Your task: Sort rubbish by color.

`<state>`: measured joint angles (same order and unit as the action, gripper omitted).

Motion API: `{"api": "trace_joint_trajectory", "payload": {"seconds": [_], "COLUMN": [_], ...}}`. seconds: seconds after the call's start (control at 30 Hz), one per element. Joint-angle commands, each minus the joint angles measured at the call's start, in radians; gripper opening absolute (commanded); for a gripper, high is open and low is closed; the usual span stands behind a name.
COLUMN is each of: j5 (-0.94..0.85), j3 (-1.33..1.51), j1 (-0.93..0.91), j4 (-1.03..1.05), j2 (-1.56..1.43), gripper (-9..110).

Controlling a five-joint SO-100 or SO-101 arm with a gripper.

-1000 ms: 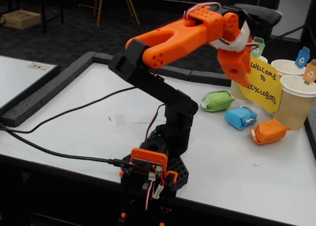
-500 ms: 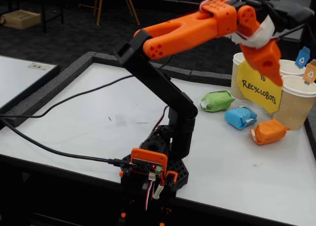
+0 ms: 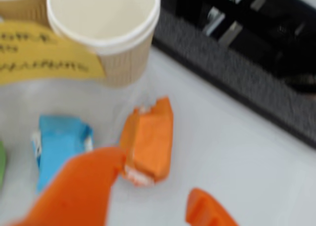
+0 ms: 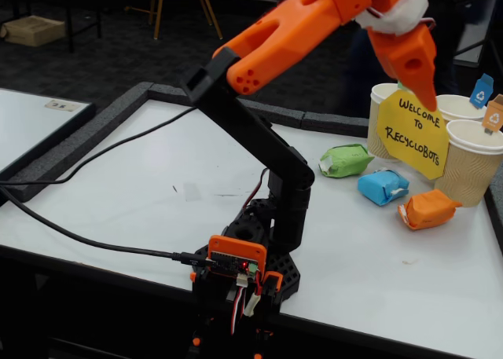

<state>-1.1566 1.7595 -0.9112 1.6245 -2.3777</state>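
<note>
Three crumpled lumps of rubbish lie on the white table (image 4: 157, 194) in front of the cups: green (image 4: 346, 160), blue (image 4: 383, 187) and orange (image 4: 428, 209). My orange gripper (image 4: 428, 100) hangs high above them, pointing down in front of the yellow sign (image 4: 413, 133). In the wrist view the orange lump (image 3: 148, 139) lies well below, between my two fingertips. The blue lump (image 3: 59, 147) is to its left and a sliver of green (image 3: 1, 161) shows at the left edge. My gripper (image 3: 157, 174) is open and holds nothing.
Tan ribbed paper cups (image 4: 471, 166) (image 4: 460, 106) (image 4: 383, 100) with small colored tags stand behind the lumps; one open cup (image 3: 106, 33) is just beyond the orange lump. A dark foam border (image 4: 86, 135) edges the table. A black cable (image 4: 94, 241) runs to the arm's base (image 4: 244, 265).
The arm has lifted and reached further right. The gripper rose a little but is still in front of the sign. The lumps have not moved.
</note>
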Motion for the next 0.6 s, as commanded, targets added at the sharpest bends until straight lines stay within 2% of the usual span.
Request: {"api": "trace_joint_trajectory", "payload": {"seconds": [0.0, 0.37, 0.57], "j5": [-0.018, -0.017, -0.017], "j3": [-0.121, -0.109, 0.067], "j1": [-0.021, 0.023, 0.021], "j4": [0.072, 0.123, -0.104], "j2": [-0.071, -0.132, -0.112], "gripper": [10, 10, 10]}}
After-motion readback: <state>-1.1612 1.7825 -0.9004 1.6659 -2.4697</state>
